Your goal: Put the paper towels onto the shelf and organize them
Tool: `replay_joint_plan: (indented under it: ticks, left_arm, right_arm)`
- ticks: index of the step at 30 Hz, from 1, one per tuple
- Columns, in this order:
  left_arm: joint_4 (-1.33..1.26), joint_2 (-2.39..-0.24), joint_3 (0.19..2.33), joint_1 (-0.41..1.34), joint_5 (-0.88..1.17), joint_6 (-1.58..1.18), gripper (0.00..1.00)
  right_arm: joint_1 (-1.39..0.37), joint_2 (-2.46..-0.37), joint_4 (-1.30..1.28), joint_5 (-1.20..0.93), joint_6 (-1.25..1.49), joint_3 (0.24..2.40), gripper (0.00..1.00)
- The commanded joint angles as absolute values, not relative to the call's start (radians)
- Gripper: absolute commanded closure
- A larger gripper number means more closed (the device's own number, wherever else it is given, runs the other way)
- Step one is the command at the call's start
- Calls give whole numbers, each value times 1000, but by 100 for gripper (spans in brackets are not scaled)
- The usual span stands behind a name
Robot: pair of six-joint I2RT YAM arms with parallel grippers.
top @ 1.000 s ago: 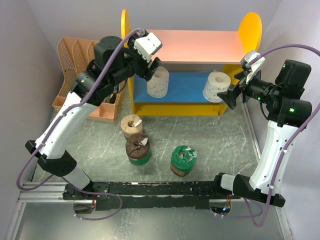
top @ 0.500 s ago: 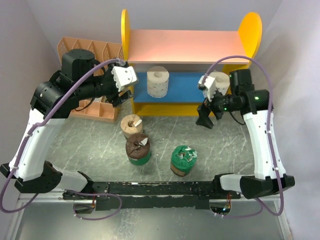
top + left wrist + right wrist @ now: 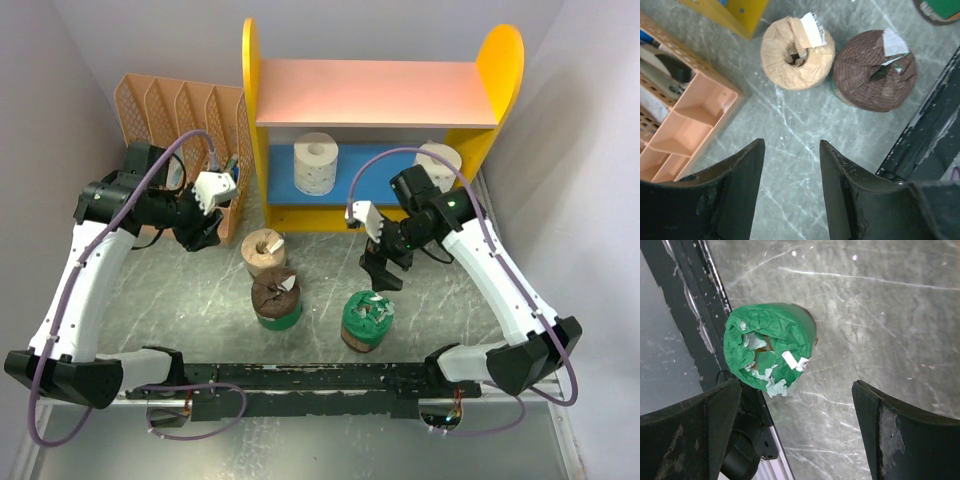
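Note:
The shelf (image 3: 372, 92) has two white paper towel rolls on its blue lower board, one at the left (image 3: 317, 162) and one at the right (image 3: 437, 165). A tan roll (image 3: 263, 251), a brown roll with a green wrap (image 3: 275, 299) and a green-wrapped roll (image 3: 367, 319) stand on the table in front. My left gripper (image 3: 203, 236) is open and empty, left of the tan roll (image 3: 796, 52) and the brown roll (image 3: 874, 70). My right gripper (image 3: 381, 272) is open and empty just above the green-wrapped roll (image 3: 767, 345).
The peach slotted organizer (image 3: 165, 110) stands left of the shelf, close beside my left gripper, and shows in the left wrist view (image 3: 695, 110). The black base rail (image 3: 320, 378) runs along the near edge, right next to the green-wrapped roll (image 3: 690, 300).
Both arms drew back from the shelf's lower board and came down toward the table. The left went left by the organizer, the right over the green-wrapped roll. The white rolls stayed put.

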State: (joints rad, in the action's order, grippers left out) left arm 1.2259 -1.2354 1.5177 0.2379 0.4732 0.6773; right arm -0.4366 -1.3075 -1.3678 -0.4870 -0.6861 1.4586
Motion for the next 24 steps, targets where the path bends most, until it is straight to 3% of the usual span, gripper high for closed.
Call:
replay_joint_plan:
  ticks: [1, 12, 24]
  left_arm:
    - [1294, -1260, 1563, 194, 675, 680, 41]
    - [1414, -1392, 1664, 179, 711, 682, 38]
    - [1411, -1403, 1599, 228, 658, 713, 36]
  right_arm:
    - [-516, -1318, -1378, -431, -715, 1439, 5]
    - [-660, -1311, -1251, -410, -652, 1259, 7]
    - [-687, -1292, -1096, -258, -618, 1175, 12]
